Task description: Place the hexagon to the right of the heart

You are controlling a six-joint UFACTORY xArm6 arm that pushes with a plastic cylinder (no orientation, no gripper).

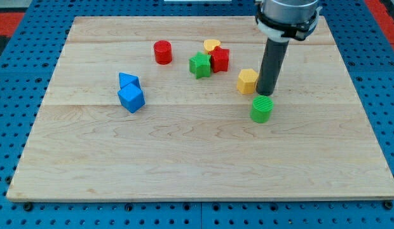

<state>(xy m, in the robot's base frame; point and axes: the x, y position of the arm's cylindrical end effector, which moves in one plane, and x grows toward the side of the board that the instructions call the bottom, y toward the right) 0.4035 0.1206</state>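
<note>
Your arm has no fingers to open or close, only a dark rod. My tip (267, 94) sits just to the right of the yellow hexagon (247, 81), touching it or almost. The green cylinder (262, 109) is right below the tip. The yellow heart (212, 46) is up and to the left, near the view's top, touching the red block (220, 60). A green star block (199, 65) sits beside that. The red cylinder (163, 52) stands farther left. Two blue blocks (130, 93) huddle together on the left of the wooden tabletop (184, 159).
</note>
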